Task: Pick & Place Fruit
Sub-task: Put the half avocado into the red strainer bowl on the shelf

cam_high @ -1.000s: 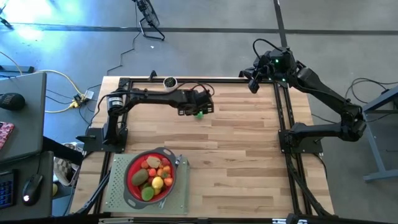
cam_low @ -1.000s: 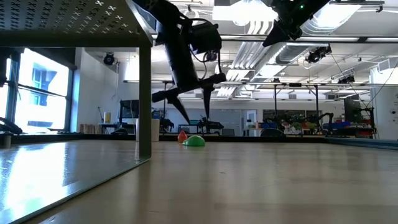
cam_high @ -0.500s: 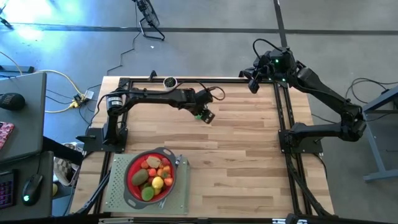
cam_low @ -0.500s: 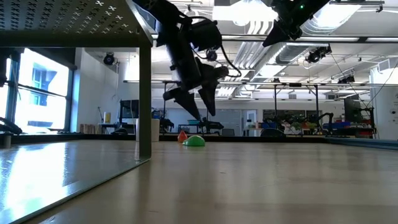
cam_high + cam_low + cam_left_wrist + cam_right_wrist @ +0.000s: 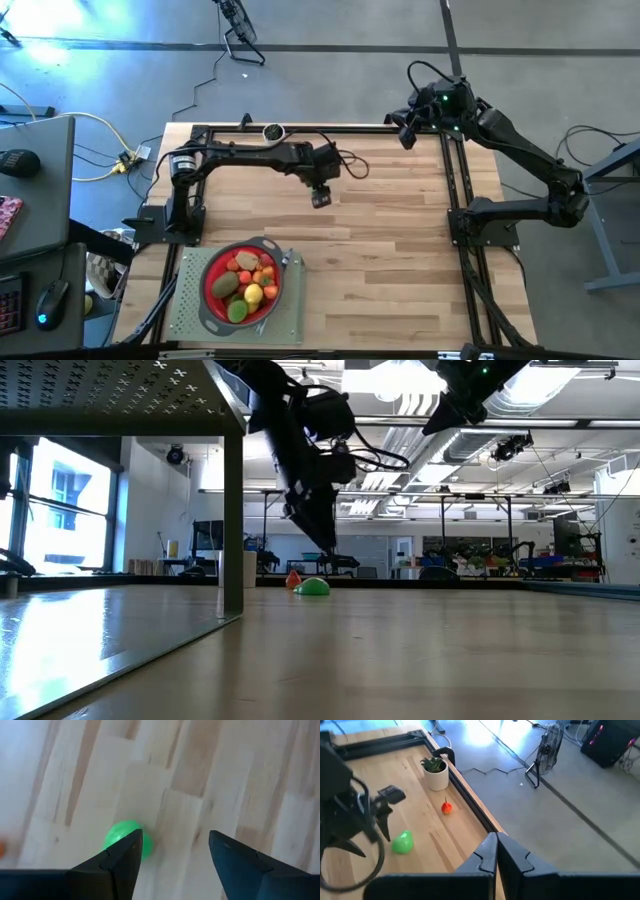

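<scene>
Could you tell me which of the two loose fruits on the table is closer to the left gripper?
The green fruit: it lies right under the open left gripper, beside one finger. The small red-orange fruit sits farther off, near the potted plant.

hidden: green fruit (image 5: 121, 836) partly behind left end effector (image 5: 172, 851) finger | blurred

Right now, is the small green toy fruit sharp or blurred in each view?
Left wrist view: the small green toy fruit is soft and glowing, half behind one dark finger. Right wrist view: fairly crisp. Low view: small and far off. High view: hidden.
</scene>
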Motion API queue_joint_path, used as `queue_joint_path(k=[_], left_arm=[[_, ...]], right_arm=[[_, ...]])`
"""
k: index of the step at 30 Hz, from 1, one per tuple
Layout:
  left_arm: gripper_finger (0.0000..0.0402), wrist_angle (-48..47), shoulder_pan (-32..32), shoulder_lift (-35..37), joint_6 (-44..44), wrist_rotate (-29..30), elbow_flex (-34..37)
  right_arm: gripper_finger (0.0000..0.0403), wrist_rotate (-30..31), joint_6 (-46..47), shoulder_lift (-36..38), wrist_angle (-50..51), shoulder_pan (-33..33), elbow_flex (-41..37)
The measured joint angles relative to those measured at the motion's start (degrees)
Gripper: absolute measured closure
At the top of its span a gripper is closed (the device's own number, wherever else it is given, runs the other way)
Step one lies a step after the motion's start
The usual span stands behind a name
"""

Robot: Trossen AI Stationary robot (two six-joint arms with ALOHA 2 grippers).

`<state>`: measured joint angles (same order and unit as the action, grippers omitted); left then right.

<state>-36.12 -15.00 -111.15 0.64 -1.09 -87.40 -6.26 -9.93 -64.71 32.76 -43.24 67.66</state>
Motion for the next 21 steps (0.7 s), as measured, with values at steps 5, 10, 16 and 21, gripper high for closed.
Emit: queue_joint_path(k=[5, 10, 16, 21], left_arm=[[0.0178, -2.06, -0.01, -0.02, -8.21, 6.13, 0.03], [0.0178, -2.17, -0.1, -0.04, -14.87, 10.92, 0.03], [0.0178, -3.3, -1.96, -0.39, -9.35, 1.08, 0.03], [0.0178, -3.98, -5.28, -0.52, -6.42, -1.08, 0.05]], right_arm=[[0.04, 0.15, 5.01, 0.0, 0.02, 0.0, 0.0], [0.04, 0.15, 5.83, 0.0, 0.02, 0.0, 0.0], [0.04, 0.15, 5.65, 0.0, 0.02, 0.0, 0.0], [0.04, 0.13, 5.42, -0.02, 0.02, 0.0, 0.0]])
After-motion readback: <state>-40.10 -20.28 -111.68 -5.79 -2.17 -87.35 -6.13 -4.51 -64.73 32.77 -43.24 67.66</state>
